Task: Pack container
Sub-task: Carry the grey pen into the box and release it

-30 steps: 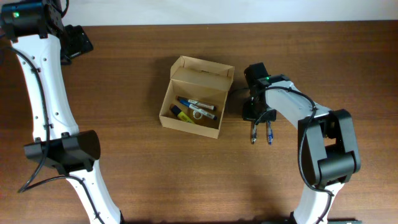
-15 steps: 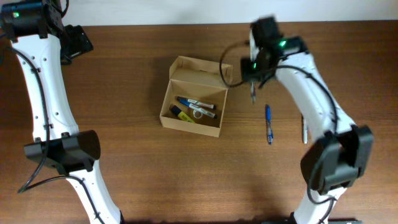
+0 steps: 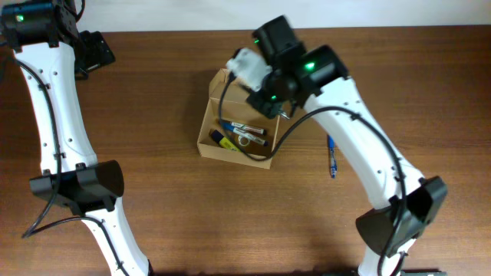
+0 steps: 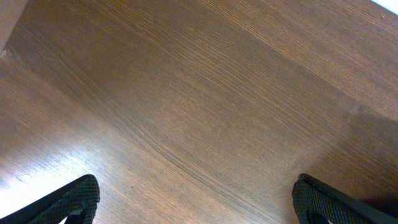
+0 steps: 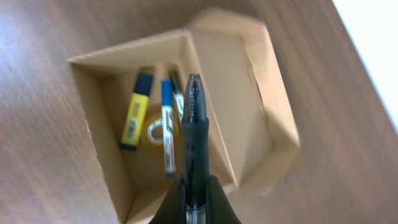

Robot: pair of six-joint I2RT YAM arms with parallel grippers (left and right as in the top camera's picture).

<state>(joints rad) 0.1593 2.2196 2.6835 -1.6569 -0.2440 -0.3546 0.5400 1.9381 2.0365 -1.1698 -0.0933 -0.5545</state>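
The container [image 3: 205, 130] is an open tan cardboard box with its flap lid up at the far side; it also shows in the right wrist view [image 5: 261, 81]. Inside lie a yellow highlighter [image 5: 135, 113], a blue-capped marker [image 5: 166, 124], and a small ring. My right gripper [image 3: 282, 107] is shut on a dark pen [image 5: 193, 143] and holds it above the box's right far corner. A blue pen [image 3: 331, 153] lies on the table right of the box. My left gripper [image 4: 196, 202] is open over bare wood, far from the box.
The left arm [image 3: 54, 115] stands along the table's left side. The table's far edge [image 3: 307, 29] runs behind the box.
My right gripper rose from the table right of the box with the dark pen and swung left over the box. The blue pen stayed on the table. The left arm has not moved.
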